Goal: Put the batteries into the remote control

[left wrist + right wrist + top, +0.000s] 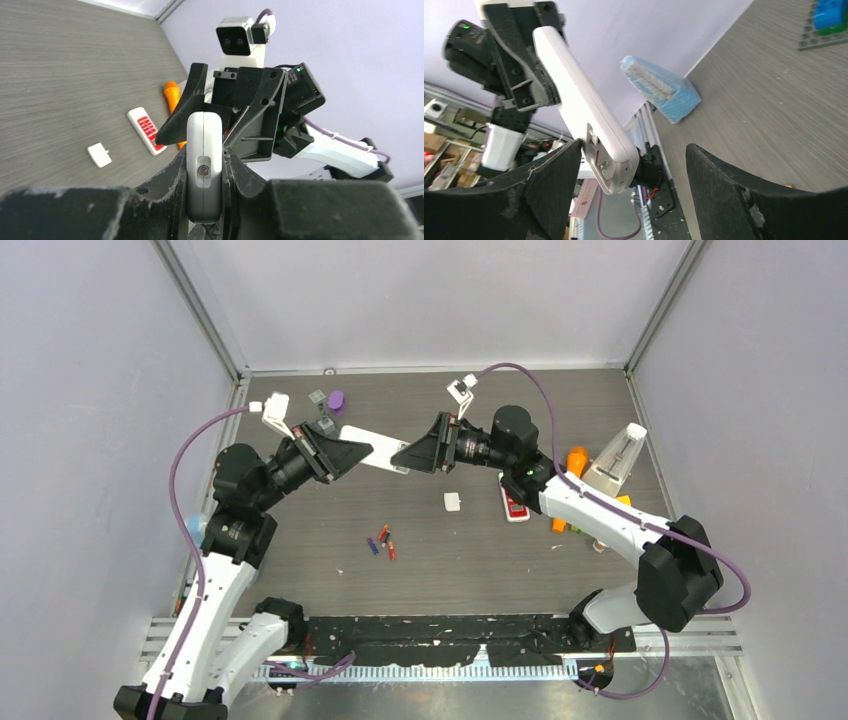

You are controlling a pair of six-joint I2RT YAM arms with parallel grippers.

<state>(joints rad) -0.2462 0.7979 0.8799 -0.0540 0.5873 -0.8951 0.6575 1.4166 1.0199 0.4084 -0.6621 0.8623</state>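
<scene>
Grey wood-grain table point(480, 570): floor of a white-walled cell, with both arms reaching to its middle.
Left gripper point(368, 450): clenched on the white remote point(574, 85), a finger pressed on each broad face.
Right gripper point(631, 155): released, jaws spread wide around the remote's free end. That end lies against one finger and well apart from the other.
Remote, place: held in the air between the two grippers, at 10 o'clock from the table's middle in the top view.
Remote, long axis: runs from 10 o'clock, at the left gripper, to 4 o'clock, at the right gripper. It is turned edge-on to the left wrist camera.
Remote, look: slim white slab with rounded corners and smooth sides.
Battery bay: a stepped recess with a small screw shows at the free end. Whether any cell sits inside cannot be told.
Red-and-white remote point(514, 506): flat on the table at 4 o'clock from the white one, under the right arm.
Small white piece point(452, 502): flat on the table at 5 o'clock from the white remote.
Batteries point(382, 540): loose cluster of red-orange and blue-purple cells on the table, at 6 o'clock from the white remote and well apart from it.
</scene>
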